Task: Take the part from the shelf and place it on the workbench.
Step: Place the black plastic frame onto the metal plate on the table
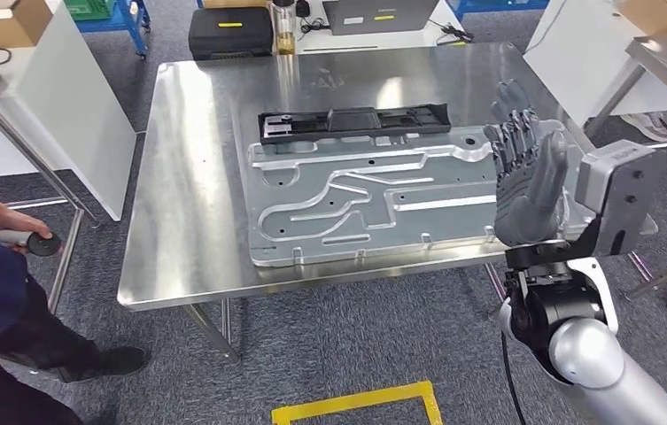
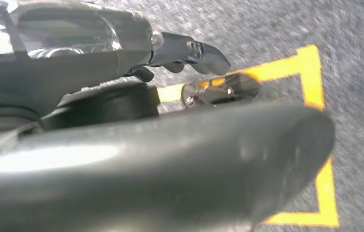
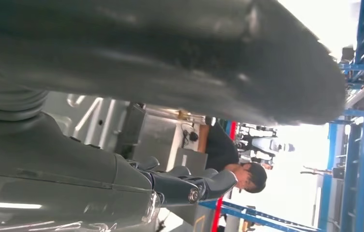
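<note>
The silver part (image 1: 365, 199) lay flat on the bench (image 1: 188, 195), reaching toward its right edge, so placing looked finished. The right hand (image 1: 529, 181) hovered above that edge, fingers (image 1: 511, 133) extended, holding nothing. The left hand (image 2: 122, 63) hung over the floor, seemingly empty. Next probably: withdraw clear.

The steel table (image 1: 197, 177) is seen from high up, looking forward and down. The floor's yellow tape (image 2: 315, 72) is viewed closely from the left wrist; the table is shared with the sideways right-wrist view.
</note>
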Robot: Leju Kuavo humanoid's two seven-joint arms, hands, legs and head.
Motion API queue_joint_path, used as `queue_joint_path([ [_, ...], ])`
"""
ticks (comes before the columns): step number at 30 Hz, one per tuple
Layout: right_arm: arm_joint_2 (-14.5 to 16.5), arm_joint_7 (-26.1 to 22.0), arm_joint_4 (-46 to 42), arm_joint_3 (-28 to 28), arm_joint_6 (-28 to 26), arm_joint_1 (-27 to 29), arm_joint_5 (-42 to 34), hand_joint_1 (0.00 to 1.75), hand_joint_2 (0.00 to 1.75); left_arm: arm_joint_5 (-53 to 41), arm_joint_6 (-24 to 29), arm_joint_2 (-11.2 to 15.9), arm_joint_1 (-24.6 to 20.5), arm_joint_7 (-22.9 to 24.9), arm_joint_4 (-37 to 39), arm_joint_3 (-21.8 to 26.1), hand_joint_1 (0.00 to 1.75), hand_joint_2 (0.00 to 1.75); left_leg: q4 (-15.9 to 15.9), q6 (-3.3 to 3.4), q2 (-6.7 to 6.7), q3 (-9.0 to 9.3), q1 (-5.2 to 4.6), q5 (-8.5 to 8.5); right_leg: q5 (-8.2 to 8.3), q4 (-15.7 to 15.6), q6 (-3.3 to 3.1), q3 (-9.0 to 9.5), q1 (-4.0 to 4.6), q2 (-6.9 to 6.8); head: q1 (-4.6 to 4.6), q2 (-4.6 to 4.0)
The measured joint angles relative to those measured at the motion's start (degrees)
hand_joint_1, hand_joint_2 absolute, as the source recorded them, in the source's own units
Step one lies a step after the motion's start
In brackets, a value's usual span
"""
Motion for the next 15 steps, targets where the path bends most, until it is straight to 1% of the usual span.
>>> queue_joint_path([
  [1, 0.0, 0.0, 0.0, 0.0, 0.0, 0.2, 0.0, 0.0, 0.0, 0.0, 0.0, 0.1, 0.0, 0.0, 0.0, 0.0, 0.0, 0.0, 3.7, -0.57, -0.01, -0.78, 0.45, -2.03, 0.64, 0.2, 0.25, -0.98, -0.22, -0.03, -0.35, 0.0],
  [2, 0.1, 0.0, 0.0, 0.0, 0.0, 0.4, 0.0, 0.0, 0.0, 0.0, 0.0, 0.1, 0.0, 0.0, 0.0, 0.0, 0.0, 0.0, 6.3, -1.1, 0.0, -1.05, 0.86, -2.53, 1.23, 0.5, 0.55, -2.0, -0.47, -0.08, -0.52, 0.0],
  [3, 0.1, -0.1, 0.0, 0.0, 0.0, 0.5, 0.0, 0.0, 0.44, 0.0, 0.0, 0.1, 0.0, 0.0, 0.0, 0.0, 0.0, 0.0, 7.5, -1.63, 0.04, -0.59, 1.26, -1.64, 1.76, 0.9, 0.9, -3.11, -0.78, -0.13, -0.64, 0.0],
  [4, 0.1, -0.1, 0.0, 0.0, 0.0, 0.6, 0.0, 0.0, 0.87, 0.0, 0.0, 0.2, 0.0, 0.0, 0.0, 0.0, 0.0, 0.0, 6.7, -2.2, 0.1, 0.83, 1.71, 0.17, 2.22, 1.5, 1.31, -4.32, -1.16, -0.18, -0.75, 0.0],
  [5, 0.1, -0.3, -0.1, -0.1, 0.0, 0.7, 0.0, 0.0, 1.31, 0.0, 0.0, 0.2, 0.0, 0.0, 0.0, 0.0, 0.0, 0.0, 4.2, -2.79, 0.17, 3.17, 2.2, 1.83, 2.59, 2.4, 1.74, -5.53, -1.52, -0.21, -0.85, 0.0],
  [6, 0.1, -0.6, -0.2, -0.2, 0.0, 0.8, 0.0, 0.0, 1.75, 0.0, 0.0, 0.3, -0.1, 0.0, 0.0, 0.0, 0.0, 0.0, 0.7, -3.48, 0.2, 5.93, 2.52, 2.23, 2.86, 3.3, 2.22, -6.7, -1.76, -0.2, -1.08, 0.0],
  [7, 0.1, -0.9, -0.3, -0.3, 0.1, 1.0, -0.1, 0.0, 1.75, 0.0, 0.0, 0.3, -0.1, 0.0, 0.0, 0.0, 0.0, 0.0, -2.8, -3.58, 0.15, 8.27, 2.68, 1.75, 3.07, 4.2, 2.67, -7.63, -1.9, -0.19, -1.3, 0.0],
  [8, 0.1, -1.3, -0.5, -0.5, 0.1, 1.3, -0.1, 0.0, 1.75, 0.0, 0.0, 0.3, -0.1, 0.0, 0.0, 0.0, 0.0, 0.0, -5.2, -3.34, 0.08, 9.72, 2.69, 0.78, 3.33, 4.8, 3.09, -8.23, -1.94, -0.16, -1.36, 0.0],
  [9, 0.1, -1.7, -0.6, -0.7, 0.1, 1.6, -0.2, 0.0, 1.75, 0.0, 0.0, 0.3, -0.1, 0.0, 0.0, 0.0, 0.0, 0.0, -6.5, -2.77, -0.02, 10.2, 2.5, -0.04, 3.7, 5.1, 3.44, -8.55, -1.94, -0.14, -1.39, 0.0],
  [10, 0.1, -2.0, -0.7, -0.9, 0.2, 1.9, -0.4, 0.0, 1.75, 0.0, 0.0, 0.4, -0.1, 0.0, 0.0, 0.0, 0.0, 0.0, -6.7, -1.8, -0.07, 9.87, 2.42, 0.09, 4.22, 5.1, 3.73, -8.66, -2.02, -0.14, -1.24, 0.0],
  [11, 0.0, -2.2, -0.7, -1.0, 0.2, 2.3, -0.5, 0.0, 1.75, 0.0, 0.0, 0.4, 0.0, 0.0, 0.0, 0.0, 0.0, 0.0, -6.6, -1.1, -0.05, 9.31, 2.39, 0.57, 4.47, 5.0, 4.01, -8.87, -2.14, -0.09, -1.07, 0.0],
  [12, 0.0, -2.3, -0.7, -1.2, 0.2, 2.7, -0.7, 0.0, 1.75, 0.0, 0.0, 0.4, 0.0, 0.0, 0.0, 0.0, 0.0, 0.0, -6.5, -0.46, -0.05, 8.66, 2.35, 1.24, 3.69, 5.5, 4.23, -9.22, -2.24, -0.03, -0.91, 0.0],
  [13, 0.0, -2.5, -0.7, -1.3, 0.3, 3.1, -0.8, 0.0, 1.75, 0.0, 0.0, 0.4, 0.1, 0.1, 0.0, 0.0, 0.0, 0.0, -6.6, 0.09, -0.04, 7.84, 2.31, 2.0, 1.74, 6.8, 4.43, -9.68, -2.31, 0.04, -0.64, 0.0],
  [14, -0.1, -2.5, -0.7, -1.5, 0.3, 3.4, -0.9, 0.0, 1.75, 0.0, 0.0, 0.4, 0.0, 0.1, 0.0, 0.0, 0.0, 0.0, -6.6, 0.52, -0.07, 6.96, 2.2, 2.78, -1.24, 9.2, 4.56, -10.2, -2.34, 0.12, -0.31, 0.0],
  [15, -0.1, -2.6, -0.8, -1.7, 0.3, 3.5, -1.0, 0.0, 1.75, 0.0, 0.0, 0.4, 0.0, 0.1, 0.0, 0.0, 0.0, 0.0, -6.5, 0.8, -0.12, 6.02, 2.02, 3.58, -4.64, 12.5, 4.6, -10.57, -2.32, 0.16, 0.12, 0.0],
])
